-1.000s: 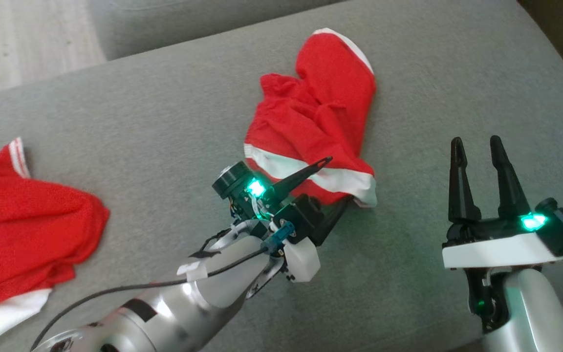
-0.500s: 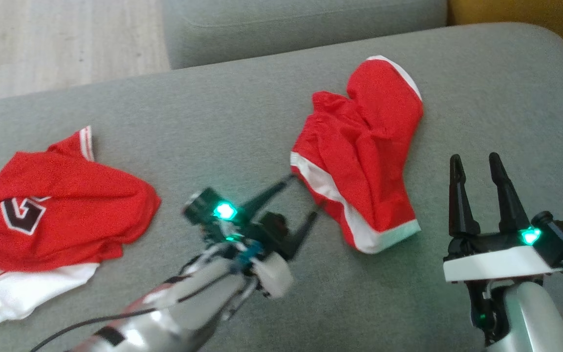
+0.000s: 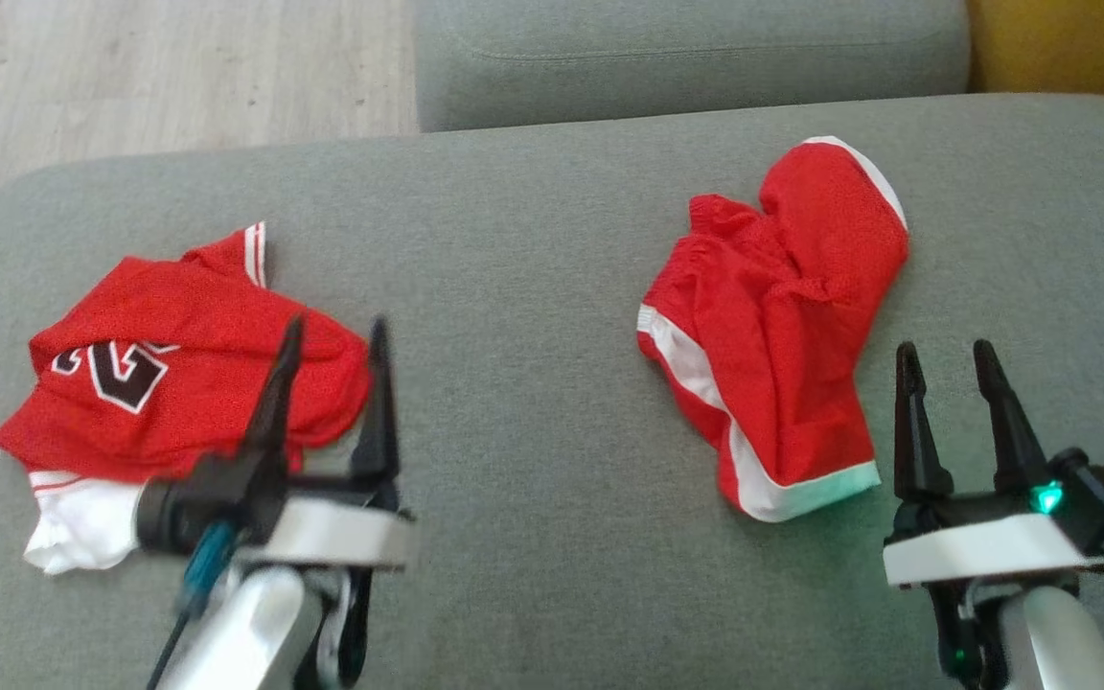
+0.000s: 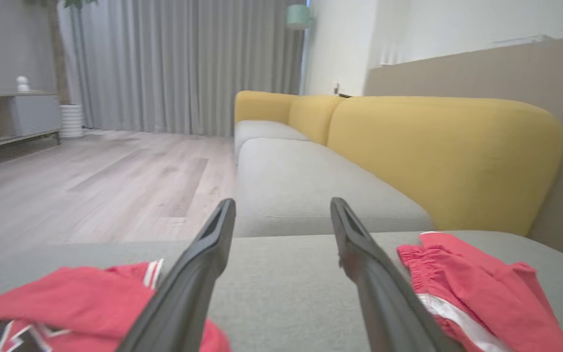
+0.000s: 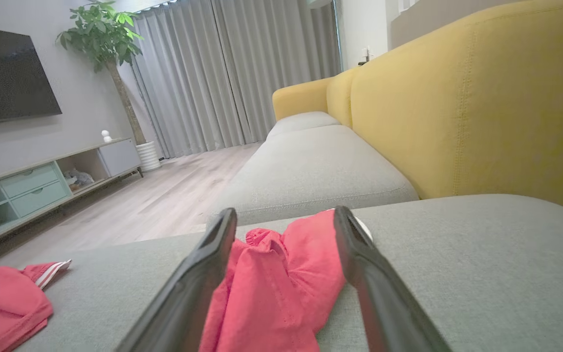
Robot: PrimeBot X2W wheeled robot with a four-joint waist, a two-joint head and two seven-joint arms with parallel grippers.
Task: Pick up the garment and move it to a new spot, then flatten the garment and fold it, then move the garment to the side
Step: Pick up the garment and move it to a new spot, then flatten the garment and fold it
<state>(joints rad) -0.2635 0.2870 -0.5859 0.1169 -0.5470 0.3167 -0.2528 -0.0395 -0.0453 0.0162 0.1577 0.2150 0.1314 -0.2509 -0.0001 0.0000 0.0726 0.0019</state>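
A red garment with white trim, a pair of shorts (image 3: 782, 316), lies folded on the grey sofa seat (image 3: 533, 287) at the right. A second red garment, a crumpled jersey (image 3: 159, 374) with a dark number, lies at the left. My left gripper (image 3: 336, 326) is open and holds nothing, its fingers over the jersey's right edge; the left wrist view has the left gripper (image 4: 282, 203) between jersey (image 4: 66, 298) and shorts (image 4: 472, 278). My right gripper (image 3: 944, 350) is open and holds nothing, just right of the shorts' lower end. In the right wrist view the right gripper (image 5: 285, 211) frames the shorts (image 5: 271, 288).
A yellow backrest (image 5: 457, 107) runs along the right of the seat. A second grey cushion (image 3: 686, 48) lies beyond, with wooden floor (image 3: 159, 67) at the far left. Bare seat fabric stretches between the two garments. A TV cabinet (image 5: 42, 181) and a plant (image 5: 110, 44) stand across the room.
The camera has swung left. My left gripper has drawn back from the shorts' white hem and now stands at the lower left by the jersey. The right gripper has moved a little.
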